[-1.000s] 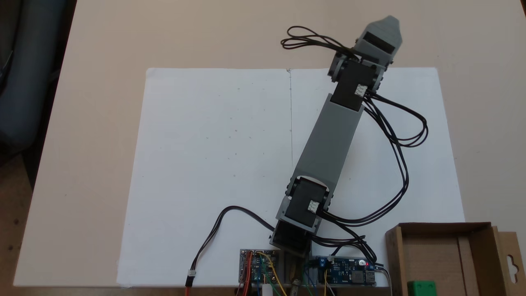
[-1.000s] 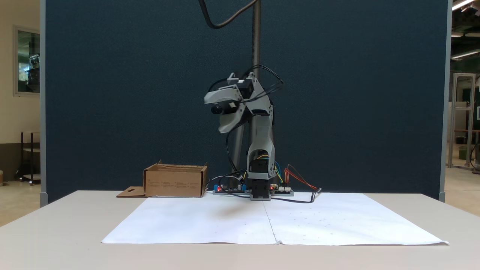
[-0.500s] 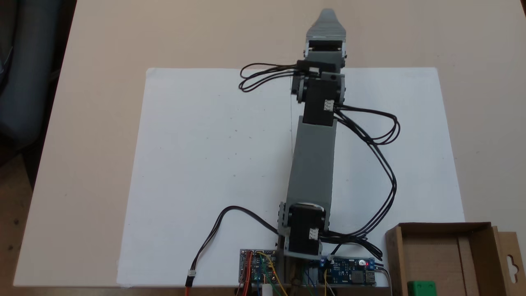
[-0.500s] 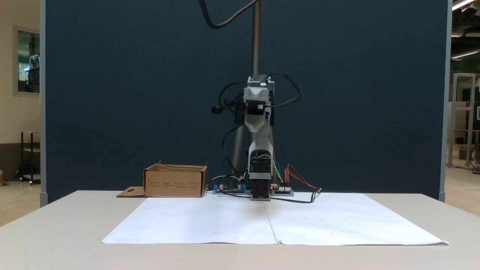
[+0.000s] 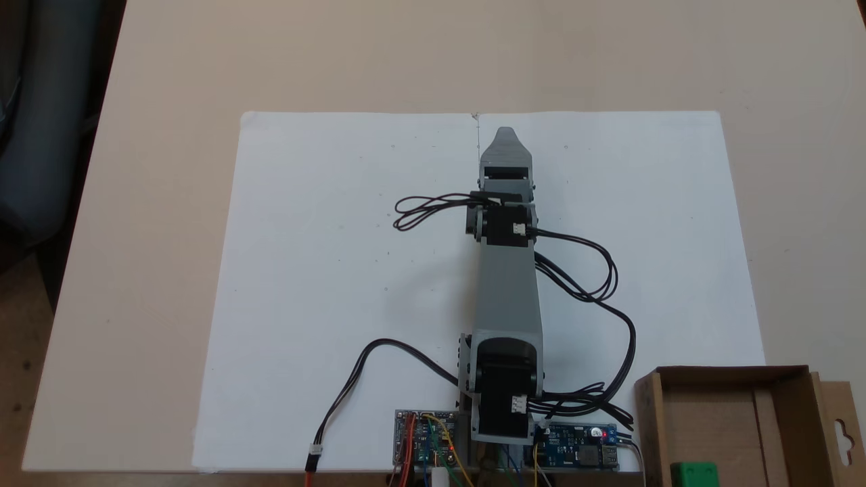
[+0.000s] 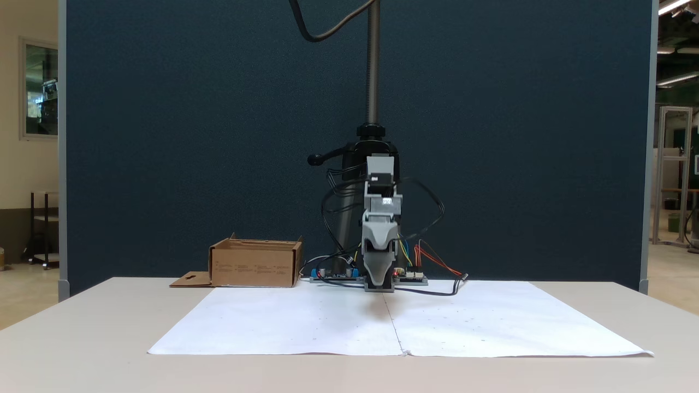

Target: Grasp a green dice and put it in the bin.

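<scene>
my gripper (image 5: 504, 135) points out along the middle seam of the white paper (image 5: 338, 270), low over the sheet and well apart from the bin (image 5: 785, 385). i cannot tell how far open it is: from above the jaws lie one over the other, and from the front i see a stacked grey shape with no clear gap; nothing green shows in it, so i judge it holds nothing. the green dice (image 5: 693, 473) sits inside the bin, on its brown floor near the bottom edge of the overhead picture, so the job looks done to me. in the front view the bin (image 6: 255, 265) stands at the left of my base with its slotted flap lying flat on the table (image 5: 169, 101). what could go wrong now is mostly my own doing: if i fold down too fast, my tip could hit the paper and wrinkle or drag it, and the loose black cables (image 5: 595, 270) could snag at my elbow. a swing toward the bin could knock its wall and jolt the dice.
</scene>
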`<state>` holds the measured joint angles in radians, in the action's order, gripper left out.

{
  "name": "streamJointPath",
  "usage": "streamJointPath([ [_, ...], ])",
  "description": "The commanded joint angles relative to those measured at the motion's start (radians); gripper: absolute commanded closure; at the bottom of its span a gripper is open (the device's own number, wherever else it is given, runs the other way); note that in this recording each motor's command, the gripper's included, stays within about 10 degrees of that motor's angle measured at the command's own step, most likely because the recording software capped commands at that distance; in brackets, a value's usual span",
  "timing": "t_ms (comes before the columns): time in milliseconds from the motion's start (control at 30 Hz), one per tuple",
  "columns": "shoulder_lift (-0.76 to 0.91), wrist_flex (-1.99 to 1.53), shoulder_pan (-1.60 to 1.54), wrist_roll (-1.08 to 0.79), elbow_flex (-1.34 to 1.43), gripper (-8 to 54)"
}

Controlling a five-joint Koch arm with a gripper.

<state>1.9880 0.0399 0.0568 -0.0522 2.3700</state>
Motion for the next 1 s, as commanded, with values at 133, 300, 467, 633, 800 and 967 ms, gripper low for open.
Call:
streamJointPath([
  [133,0.069,0.306,-0.031,0.074,0.199,-4.4],
  [300,0.100,0.478,-0.032,0.074,0.417,-4.4],
  [467,0.164,0.707,-0.044,0.074,0.620,-4.4],
  [633,0.252,0.920,-0.052,0.074,0.761,-4.5],
  [800,0.324,1.083,-0.049,0.074,0.761,-4.4],
  [967,0.377,1.236,-0.049,0.069,0.761,-2.0],
])
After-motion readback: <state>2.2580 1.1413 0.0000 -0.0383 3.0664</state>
